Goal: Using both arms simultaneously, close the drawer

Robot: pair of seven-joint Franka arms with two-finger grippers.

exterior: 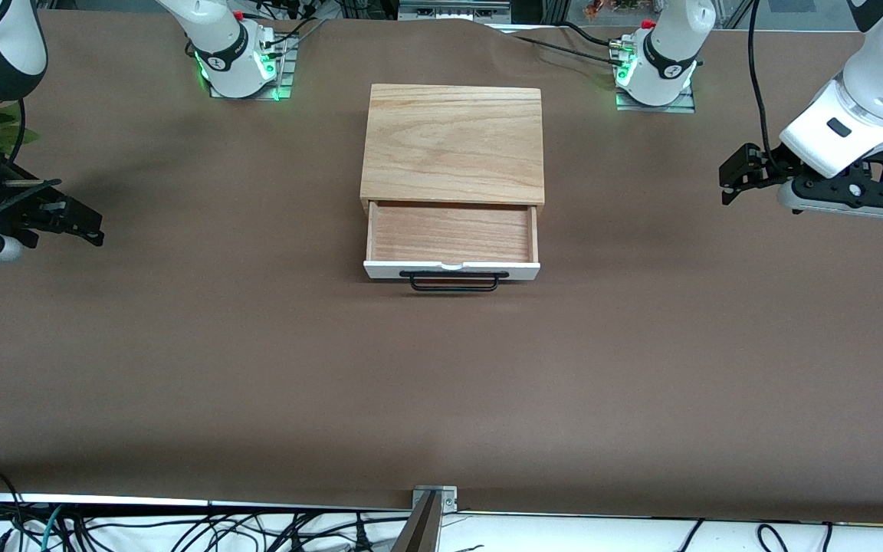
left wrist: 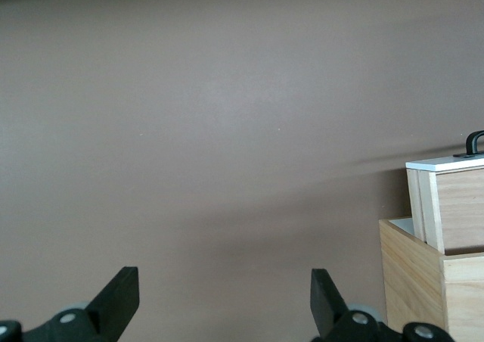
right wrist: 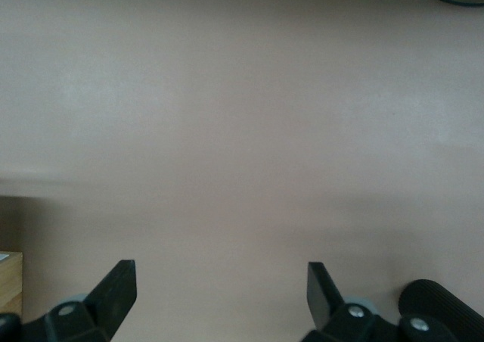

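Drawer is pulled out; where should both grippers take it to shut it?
On the drawer's white front panel, one gripper each side of the black bar handle, coming from the front-camera side. The panel is flat and faces that way. Left gripper and right gripper hang open at the table ends.

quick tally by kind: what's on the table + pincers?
Oak box: 1
Drawer, pulled open, nothing in it: 1
Pincers: 2, left pincer and right pincer, both open, over the table's ends, apart from the box
Total: 4
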